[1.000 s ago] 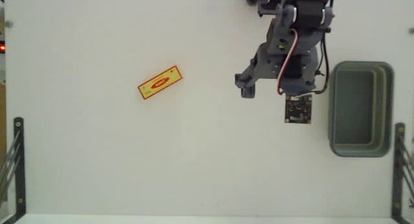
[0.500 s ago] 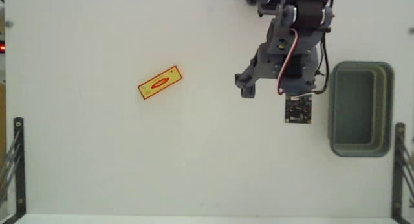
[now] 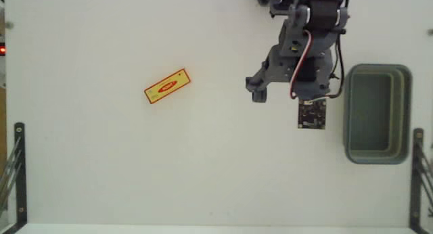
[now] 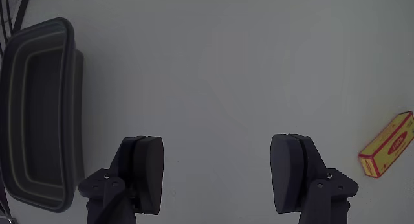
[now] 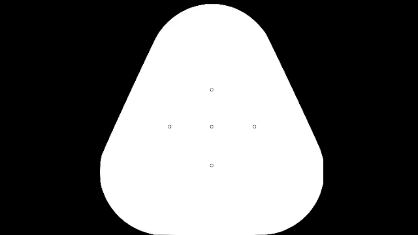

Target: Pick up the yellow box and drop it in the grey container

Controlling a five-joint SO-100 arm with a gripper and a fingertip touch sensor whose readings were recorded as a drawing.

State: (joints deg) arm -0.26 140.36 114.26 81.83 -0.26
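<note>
Risk notes, pre-grasp. Gripper [image 4: 218, 179] w/ fingers [image 4: 143, 174] spread wide, nothing between them, only bare bench [image 3: 101, 166] showing in the gap in wrist view. Arm [image 3: 302, 55] sits near top of fixed view, just beside the grey container [image 3: 376, 113], not over it.

Yellow box [image 3: 167, 86] lies flat on bench, well apart from arm, off to left in fixed view, long axis tilted diagonally. In wrist view yellow box [image 4: 388, 145] is at far right edge, partly cut off.

Judgement: pick not yet begun; whole reach is still ahead.

What could go wrong:
- Box is chunky, so fingers may come down on top of it or skid it across the smooth bench instead of closing round it.
- Box is diagonal; if wrist isn't turned to close across the narrow side, fingers likely nudge a corner and spin it.
- Box near edge of wrist view, easy to lose during approach.
- On return, a low carry could clip container's thick rim [image 3: 347, 112]; early release would leave the box on the rim or outside.
</note>
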